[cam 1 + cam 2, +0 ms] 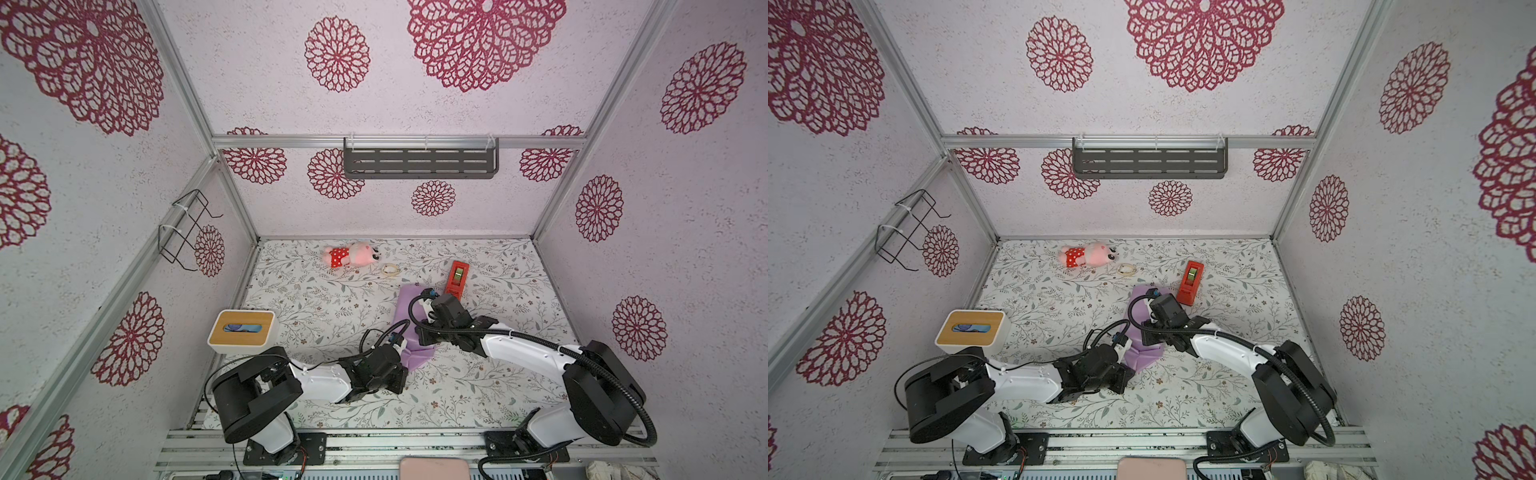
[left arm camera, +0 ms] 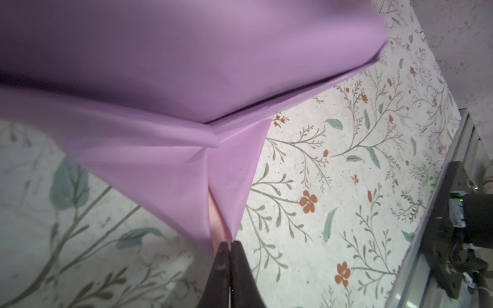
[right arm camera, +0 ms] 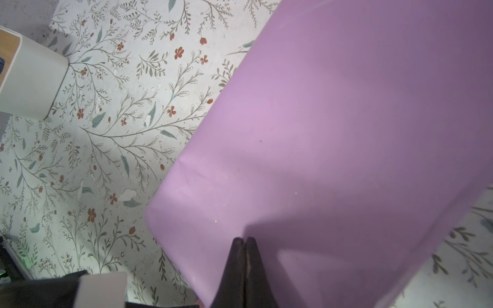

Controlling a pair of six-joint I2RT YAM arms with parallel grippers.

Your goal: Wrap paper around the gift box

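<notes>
Leaf-and-flower print covers the table [image 1: 324,299], boxed in by pale panels with crimson rosettes. In both top views the paper [image 1: 405,307] [image 1: 1139,309], lilac face outward, is folded over a blocky form that sits between the two arms' wrists. The gift box itself does not show, and only the sheet's boxy shape hints at it underneath. Each gripper's fingertips are hidden below its own wrist in these views. The right wrist hangs over the top of the bundle, and the left wrist sits at the bundle's near end, where loose flaps spread on the table. A red tape dispenser [image 1: 457,278] lies just beyond the right wrist, near the paper. A tissue box [image 1: 242,330] with a wooden top stands well off to the outer side of the left arm. A plush toy [image 1: 351,254] and a small ring of tape [image 1: 390,270] lie far ahead of both tools. In the left wrist view the left gripper [image 2: 229,244] has its fingers [image 2: 241,266] drawn together with only a hairline between them. The pointed tip of a triangular flap runs right down to them and appears nipped there. A sliver of pale pink underside shows just ahead of the tips, and past the flap the lilac side of the bundle rises, blurred. In the right wrist view the right gripper [image 3: 244,240] is clenched with nothing between its fingers. Its tips hang over a flat lilac face and cast a shadow on it, but contact cannot be judged. A corner of the tissue box sits well ahead and to one side.
</notes>
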